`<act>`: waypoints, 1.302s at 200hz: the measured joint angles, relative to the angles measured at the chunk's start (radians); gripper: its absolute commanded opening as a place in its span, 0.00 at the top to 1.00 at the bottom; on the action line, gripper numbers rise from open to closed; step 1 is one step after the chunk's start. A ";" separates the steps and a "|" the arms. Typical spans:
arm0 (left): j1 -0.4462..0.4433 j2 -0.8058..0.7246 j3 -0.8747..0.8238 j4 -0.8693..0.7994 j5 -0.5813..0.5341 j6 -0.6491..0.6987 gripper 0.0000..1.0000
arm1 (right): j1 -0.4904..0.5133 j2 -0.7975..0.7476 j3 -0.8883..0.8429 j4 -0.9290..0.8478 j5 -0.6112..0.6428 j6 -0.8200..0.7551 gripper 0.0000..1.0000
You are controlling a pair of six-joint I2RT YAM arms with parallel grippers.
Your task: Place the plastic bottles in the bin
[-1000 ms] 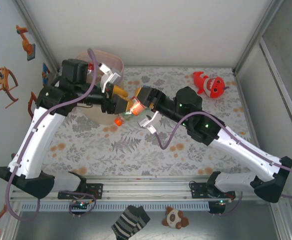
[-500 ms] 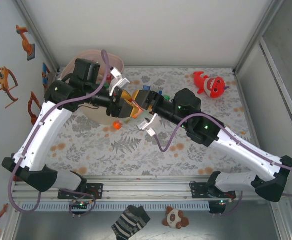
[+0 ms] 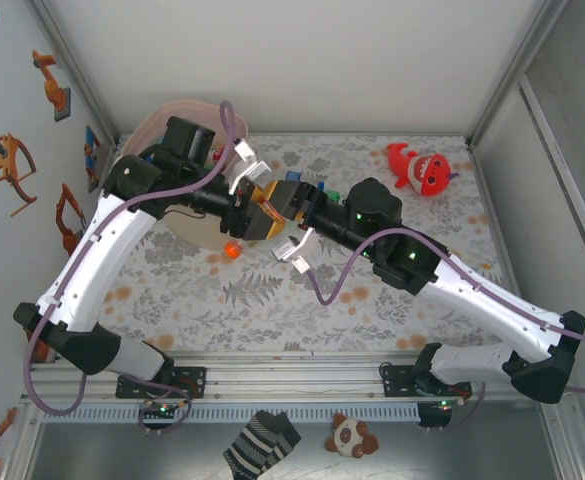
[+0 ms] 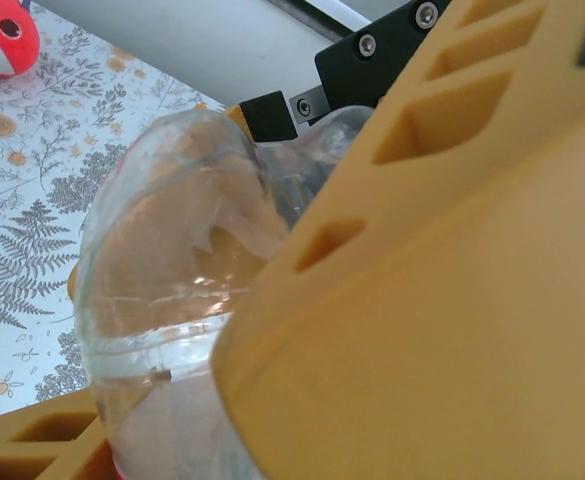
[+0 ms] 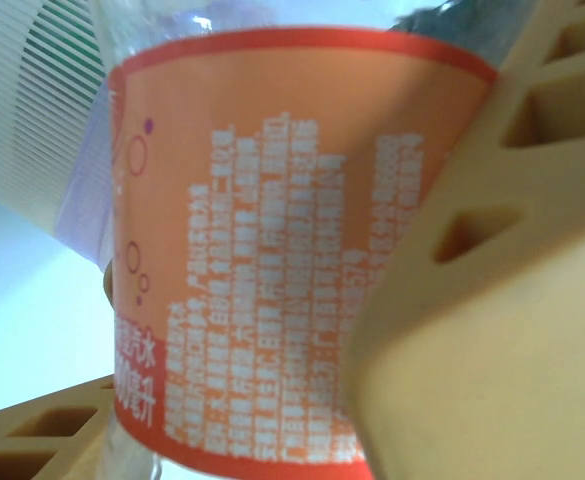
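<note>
1. Clearly, the bin [image 3: 160, 112] stood at the far-left corner of the table [image 3: 392, 290]. The left arm hid much of its rim, and its contents could not be made out.
2. Left gripper [image 3: 255, 210] hung just beside the bin's right side, its yellow fingers pinching the clear end of one plastic bottle [image 5: 272, 250].
3. Right gripper [image 3: 280, 212] met it there, clamped across the same bottle's orange label.
4. A red plush toy [image 3: 419, 168] lay near the far-right corner.
5. The bottle hung above the table, outside the bin.
</note>
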 measured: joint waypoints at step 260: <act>-0.047 0.058 0.058 -0.029 -0.009 0.045 0.59 | 0.045 -0.101 -0.089 0.006 0.140 0.011 0.36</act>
